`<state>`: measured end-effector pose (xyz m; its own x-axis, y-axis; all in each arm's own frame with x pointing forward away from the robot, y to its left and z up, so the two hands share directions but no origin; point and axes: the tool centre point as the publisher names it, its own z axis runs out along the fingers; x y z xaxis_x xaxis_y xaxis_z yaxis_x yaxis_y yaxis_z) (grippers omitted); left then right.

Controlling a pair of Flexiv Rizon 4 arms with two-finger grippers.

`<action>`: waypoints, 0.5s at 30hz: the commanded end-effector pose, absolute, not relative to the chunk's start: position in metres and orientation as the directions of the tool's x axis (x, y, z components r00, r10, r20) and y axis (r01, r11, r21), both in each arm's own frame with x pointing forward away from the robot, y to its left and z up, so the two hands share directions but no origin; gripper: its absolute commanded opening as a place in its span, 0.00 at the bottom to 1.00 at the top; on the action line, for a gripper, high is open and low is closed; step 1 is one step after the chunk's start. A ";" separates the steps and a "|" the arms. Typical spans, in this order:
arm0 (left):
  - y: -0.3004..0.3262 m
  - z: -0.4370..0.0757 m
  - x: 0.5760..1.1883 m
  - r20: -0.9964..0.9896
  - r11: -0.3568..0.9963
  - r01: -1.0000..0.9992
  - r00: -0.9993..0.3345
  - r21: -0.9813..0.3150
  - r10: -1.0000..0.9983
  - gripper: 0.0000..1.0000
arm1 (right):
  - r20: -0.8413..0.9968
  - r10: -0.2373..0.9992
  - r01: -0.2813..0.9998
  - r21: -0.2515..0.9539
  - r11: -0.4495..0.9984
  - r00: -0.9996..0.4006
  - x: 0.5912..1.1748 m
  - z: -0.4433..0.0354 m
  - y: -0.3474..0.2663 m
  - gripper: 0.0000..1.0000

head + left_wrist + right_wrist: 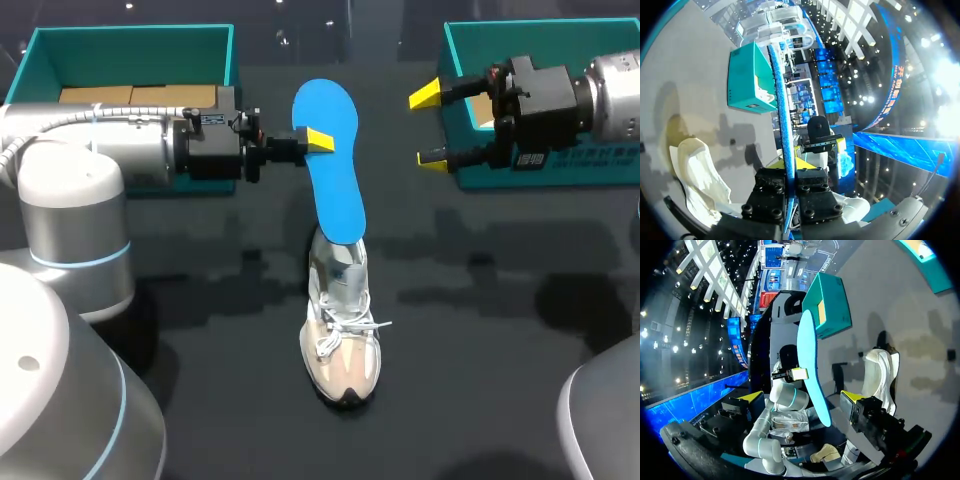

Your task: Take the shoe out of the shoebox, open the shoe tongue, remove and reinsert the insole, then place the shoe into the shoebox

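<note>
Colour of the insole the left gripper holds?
Bright blue. The insole shows best in the head view, pinched by the left gripper.

Blue insole — just beside shoe

Count: 1 shoe, 1 blue insole, 2 teal boxes, one near the left tool and one just beside the right tool. 2 arms, 2 tools; 3 yellow tips show in the head view, 1 on the left tool and 2 on the right. 1 table.
</note>
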<state>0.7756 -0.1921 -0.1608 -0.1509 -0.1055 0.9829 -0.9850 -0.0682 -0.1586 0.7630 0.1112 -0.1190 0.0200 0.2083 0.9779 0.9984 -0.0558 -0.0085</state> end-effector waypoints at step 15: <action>-0.175 -0.135 0.777 0.786 -0.150 -0.771 -0.608 -0.618 -0.112 0.00 | 0.995 0.097 0.998 0.002 -0.059 0.004 0.763 -0.134 0.113 1.00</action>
<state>0.7849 -0.1816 -0.1375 -0.4607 -0.0921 0.8828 -0.8771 -0.1049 -0.4686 0.7620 0.1110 -0.1294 0.0044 0.1074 0.9942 0.9984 -0.0572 0.0017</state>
